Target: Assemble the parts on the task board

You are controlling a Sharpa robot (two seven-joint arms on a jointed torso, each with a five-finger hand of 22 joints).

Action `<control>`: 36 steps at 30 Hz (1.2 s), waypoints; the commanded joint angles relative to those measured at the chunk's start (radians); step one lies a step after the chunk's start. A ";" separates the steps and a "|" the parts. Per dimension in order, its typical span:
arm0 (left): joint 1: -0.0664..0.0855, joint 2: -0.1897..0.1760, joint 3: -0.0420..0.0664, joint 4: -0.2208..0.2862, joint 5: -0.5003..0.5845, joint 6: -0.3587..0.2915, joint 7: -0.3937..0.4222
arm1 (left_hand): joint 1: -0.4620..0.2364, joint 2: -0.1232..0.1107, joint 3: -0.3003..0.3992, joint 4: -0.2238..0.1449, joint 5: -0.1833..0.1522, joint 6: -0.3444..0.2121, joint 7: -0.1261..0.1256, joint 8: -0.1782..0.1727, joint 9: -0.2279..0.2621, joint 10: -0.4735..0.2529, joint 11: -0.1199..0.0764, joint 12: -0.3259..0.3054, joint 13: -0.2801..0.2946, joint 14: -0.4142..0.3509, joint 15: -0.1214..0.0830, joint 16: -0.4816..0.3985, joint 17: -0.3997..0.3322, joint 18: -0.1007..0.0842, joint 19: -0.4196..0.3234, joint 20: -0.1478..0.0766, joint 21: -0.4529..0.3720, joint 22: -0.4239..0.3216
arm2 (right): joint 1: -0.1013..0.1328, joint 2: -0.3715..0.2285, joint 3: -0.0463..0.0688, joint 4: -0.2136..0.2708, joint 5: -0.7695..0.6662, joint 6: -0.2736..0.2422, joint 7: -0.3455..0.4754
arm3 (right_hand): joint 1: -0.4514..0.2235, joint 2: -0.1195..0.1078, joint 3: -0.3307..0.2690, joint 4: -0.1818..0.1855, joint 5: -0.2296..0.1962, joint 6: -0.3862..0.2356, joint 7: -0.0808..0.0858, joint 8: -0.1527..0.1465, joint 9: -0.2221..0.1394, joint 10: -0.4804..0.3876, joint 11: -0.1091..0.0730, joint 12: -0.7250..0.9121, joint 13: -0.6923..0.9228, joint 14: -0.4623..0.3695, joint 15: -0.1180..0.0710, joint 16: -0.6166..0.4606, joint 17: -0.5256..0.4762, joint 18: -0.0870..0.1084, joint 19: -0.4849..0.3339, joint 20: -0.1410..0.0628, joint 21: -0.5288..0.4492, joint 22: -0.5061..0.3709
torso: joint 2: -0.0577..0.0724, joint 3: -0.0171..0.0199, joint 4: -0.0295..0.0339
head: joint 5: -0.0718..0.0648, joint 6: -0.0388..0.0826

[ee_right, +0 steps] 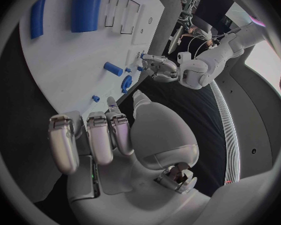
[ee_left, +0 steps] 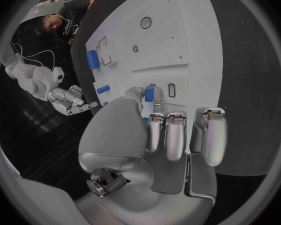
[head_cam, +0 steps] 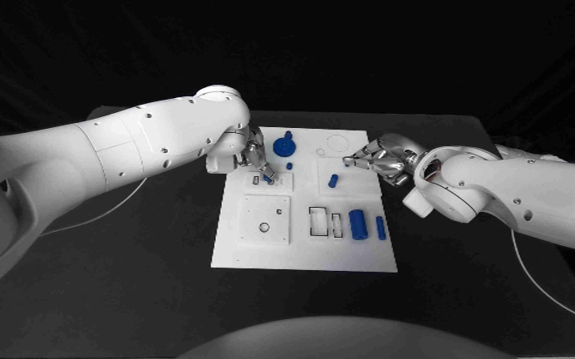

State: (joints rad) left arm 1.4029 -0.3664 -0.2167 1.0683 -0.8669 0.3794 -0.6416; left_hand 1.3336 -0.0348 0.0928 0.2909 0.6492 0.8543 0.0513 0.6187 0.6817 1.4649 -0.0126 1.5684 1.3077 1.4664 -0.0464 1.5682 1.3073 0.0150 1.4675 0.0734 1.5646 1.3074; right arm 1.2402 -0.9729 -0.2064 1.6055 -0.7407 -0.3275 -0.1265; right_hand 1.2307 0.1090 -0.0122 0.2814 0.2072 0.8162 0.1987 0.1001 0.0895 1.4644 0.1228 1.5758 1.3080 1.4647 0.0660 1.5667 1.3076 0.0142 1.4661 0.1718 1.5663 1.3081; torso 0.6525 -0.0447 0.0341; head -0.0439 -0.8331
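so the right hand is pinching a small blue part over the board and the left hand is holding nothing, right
Sides swapped. In the left wrist view the left hand pinches the small blue part over the task board. The right hand holds nothing, its fingers closed at the board's edge, as the right wrist view shows.

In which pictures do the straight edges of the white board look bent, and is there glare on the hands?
Head view: the board keeps straight edges, and the background is dark. Left wrist view: the fisheye bends the board edge; the left hand has bright highlights on its fingers. Right wrist view: the board edge curves too, and the right hand shines on its metal.
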 commanded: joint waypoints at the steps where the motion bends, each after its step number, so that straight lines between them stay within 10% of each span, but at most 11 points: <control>1: -0.002 0.004 0.000 -0.003 0.000 0.005 0.004 | 0.009 0.000 0.007 0.001 0.007 0.013 -0.013 -0.001 0.001 0.106 -0.004 0.002 0.263 0.104 -0.008 0.003 0.264 -0.015 0.103 -0.005 0.006 0.263 | -0.001 0.000 0.000 0.002 -0.012 0.005 -0.003 | 0.001 0.008 -0.003 -0.006 0.005 -0.006 0.002 0.004 0.001 0.106 0.007 -0.005 0.263 0.106 0.004 0.004 0.263 -0.014 0.105 0.005 0.004 0.263 | 0.000 -0.0006 0.0008 | -0.001 -0.001; 36: -0.020 0.021 0.000 -0.037 -0.005 -0.005 0.015 | 0.008 0.002 0.013 0.000 -0.008 0.010 -0.011 -0.009 0.005 0.106 -0.002 0.002 0.263 0.104 -0.006 0.003 0.264 -0.015 0.103 -0.005 0.006 0.263 | -0.001 0.001 0.000 -0.001 -0.010 0.009 -0.002 | -0.001 0.009 -0.004 -0.004 0.006 -0.007 0.004 0.004 0.001 0.106 0.008 -0.005 0.263 0.106 0.005 0.004 0.263 -0.014 0.105 0.006 0.004 0.263 | 0.000 -0.0007 0.0010 | -0.002 -0.010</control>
State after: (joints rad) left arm 1.3860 -0.3479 -0.2157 1.0309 -0.8670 0.3782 -0.6362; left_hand 1.3342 -0.0342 0.0982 0.2910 0.6475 0.8634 0.0430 0.6106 0.6859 1.4650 -0.0126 1.5684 1.3074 1.4664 -0.0463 1.5682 1.3078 0.0151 1.4674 0.0735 1.5646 1.3073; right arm 1.2402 -0.9722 -0.2064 1.6041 -0.7420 -0.3275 -0.1275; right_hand 1.2307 0.1090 -0.0121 0.2814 0.2072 0.8128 0.2020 0.1001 0.0893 1.4644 0.1228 1.5758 1.3080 1.4647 0.0660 1.5667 1.3074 0.0142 1.4661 0.1718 1.5663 1.3076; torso 0.6527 -0.0453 0.0351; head -0.0465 -0.8419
